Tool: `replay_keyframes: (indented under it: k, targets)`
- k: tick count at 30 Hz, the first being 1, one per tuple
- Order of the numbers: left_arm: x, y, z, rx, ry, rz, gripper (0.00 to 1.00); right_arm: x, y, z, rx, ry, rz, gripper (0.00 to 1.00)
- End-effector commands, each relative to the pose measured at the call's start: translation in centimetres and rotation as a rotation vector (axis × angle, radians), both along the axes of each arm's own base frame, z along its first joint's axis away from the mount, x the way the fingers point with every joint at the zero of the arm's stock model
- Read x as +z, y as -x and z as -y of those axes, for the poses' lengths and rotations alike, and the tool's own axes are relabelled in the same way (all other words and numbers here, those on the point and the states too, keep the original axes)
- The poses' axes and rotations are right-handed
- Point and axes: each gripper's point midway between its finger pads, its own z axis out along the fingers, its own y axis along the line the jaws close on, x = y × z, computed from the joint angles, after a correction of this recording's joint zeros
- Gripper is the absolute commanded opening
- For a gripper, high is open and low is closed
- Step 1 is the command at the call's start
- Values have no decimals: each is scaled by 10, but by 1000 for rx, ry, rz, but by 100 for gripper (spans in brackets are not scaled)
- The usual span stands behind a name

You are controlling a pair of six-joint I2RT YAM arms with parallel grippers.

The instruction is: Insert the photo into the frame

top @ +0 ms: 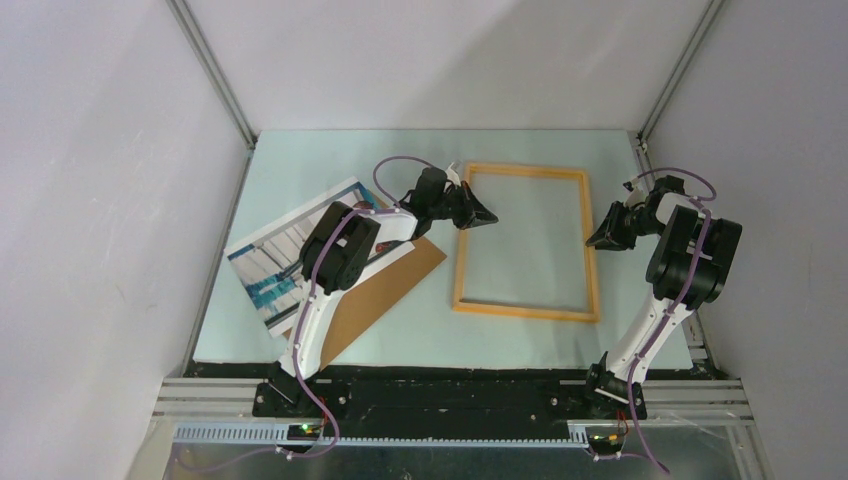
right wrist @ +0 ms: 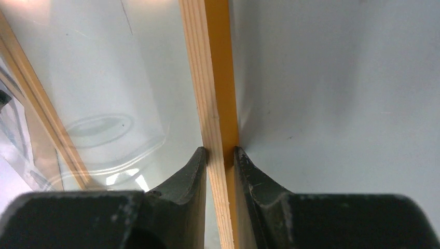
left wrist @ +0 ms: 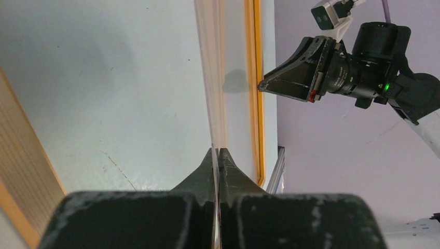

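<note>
A: While looking down from overhead, log the frame (top: 525, 309) as lying on the pale table (top: 520, 345), near mid-field, with its long rails pointing away from the arm bases. Position of the photo (top: 262, 268)?

B: Lies picture side up at the left of the table, well apart from the frame and outside it. Partly hidden under the left arm. Meets a brown backing board (top: 395, 280) on the side toward the frame; cannot tell which overlaps which.

A: State of the right gripper (top: 598, 238)?

B: Clenched on the frame. Sits about halfway along the right long rail when seen from above. In the right wrist view, presses a finger (right wrist: 189, 174) against each side of that rail, with pale wood grain and orange paint between.

A: And the left gripper (top: 484, 215)?

B: Closed tight, tips pressed together. Sits at the left long rail, toward the far corner. In the left wrist view, shows a thin pale strip running straight out from the tips; cannot tell whether pinching anything thin there. Same view looks across the frame to the opposite orange rail, with the right gripper's tips against its outer edge.
</note>
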Motion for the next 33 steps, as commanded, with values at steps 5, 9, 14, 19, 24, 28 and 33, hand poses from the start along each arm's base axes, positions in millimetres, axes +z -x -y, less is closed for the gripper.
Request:
replay_keyframes:
  k: [5, 9, 14, 19, 24, 28, 33]
  targets:
    - [12, 18, 22, -73, 10, 73, 0, 11, -7, -14, 18, -64, 18, 10]
    - [11, 17, 22, -69, 8, 77, 0, 12, -6, -14, 19, -67, 18, 10]
    - [10, 15, 21, -64, 5, 84, 0, 12, -6, -15, 24, -69, 18, 11]
    - [12, 12, 22, -61, 10, 87, 0, 12, -4, -15, 31, -69, 15, 12]
    - [18, 5, 23, -62, 19, 109, 0, 12, -3, -16, 39, -71, 16, 12]
    - [18, 2, 23, -66, 19, 119, 0, 13, -3, -17, 45, -75, 20, 12]
    - [23, 1, 21, -71, 9, 167, 0, 12, -3, -18, 49, -73, 19, 13]
